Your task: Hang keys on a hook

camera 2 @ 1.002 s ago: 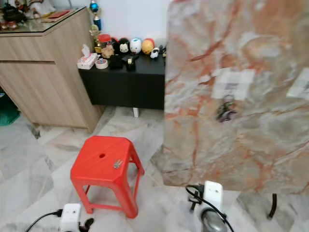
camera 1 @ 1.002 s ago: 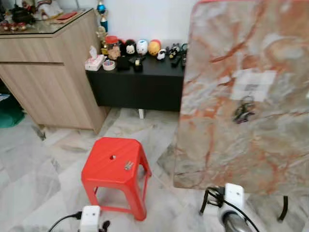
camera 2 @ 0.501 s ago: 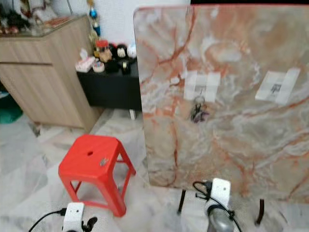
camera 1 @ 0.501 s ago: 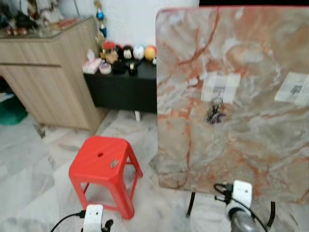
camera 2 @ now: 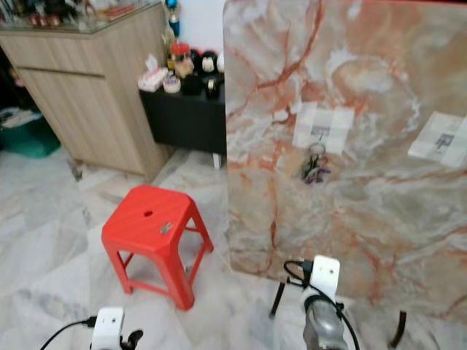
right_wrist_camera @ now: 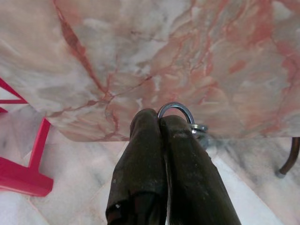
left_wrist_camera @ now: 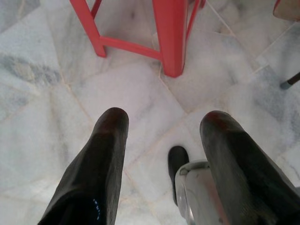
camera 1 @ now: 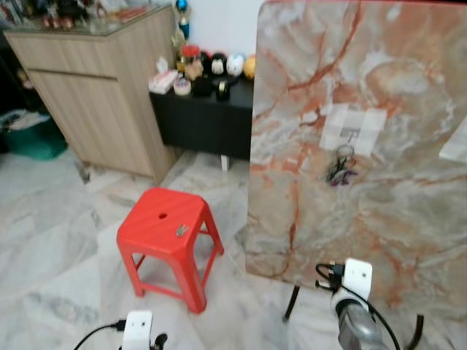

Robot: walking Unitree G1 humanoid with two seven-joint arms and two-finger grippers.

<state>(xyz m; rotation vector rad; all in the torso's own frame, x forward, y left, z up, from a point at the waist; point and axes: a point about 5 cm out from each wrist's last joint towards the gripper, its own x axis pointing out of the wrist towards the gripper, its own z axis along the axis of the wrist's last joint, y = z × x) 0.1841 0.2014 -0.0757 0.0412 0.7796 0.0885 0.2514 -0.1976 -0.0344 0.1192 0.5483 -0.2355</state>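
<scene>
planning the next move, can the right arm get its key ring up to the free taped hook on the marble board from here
Probably yes. The right gripper, shut on the key ring, hangs low before the marble board; nothing lies between it and the free hook.

One red stool (camera 1: 169,232) stands on the marble floor (camera 1: 51,255). One upright marble slab (camera 1: 379,219) carries two taped white patches, one (camera 2: 323,125) with a hook and one (camera 2: 443,140) near the slab's right edge. One bunch of keys (camera 1: 340,168) hangs there. A second key ring (right_wrist_camera: 177,112) sits between the right gripper's (right_wrist_camera: 161,123) two fingers. One wooden cabinet (camera 1: 102,95) and one black tabletop (camera 1: 208,98) stand behind.
</scene>
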